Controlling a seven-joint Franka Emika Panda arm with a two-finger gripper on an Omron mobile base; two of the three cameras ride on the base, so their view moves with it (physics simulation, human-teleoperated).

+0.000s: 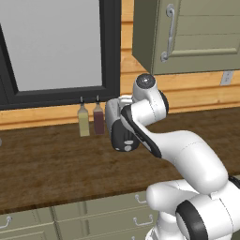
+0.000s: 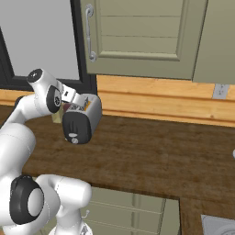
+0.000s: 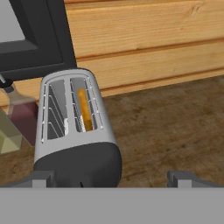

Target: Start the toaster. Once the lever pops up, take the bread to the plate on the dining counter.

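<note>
A dark wood worktop (image 2: pixel 151 151) runs along the plank wall. The toaster (image 2: pixel 82 118) stands on it, black end panel toward the front edge. Two bottles (image 1: pixel 91 119) stand upright side by side just beside the toaster, at the back by the window.

One toaster (image 3: pixel 76 135), one bread slice (image 3: pixel 85 110), two bottles (image 1: pixel 91 120), two slots.

Silver toaster (image 3: pixel 74 131) upright on worktop, black end panel facing out; golden bread (image 3: pixel 85 109) sunk edge-on in right-hand slot.
</note>
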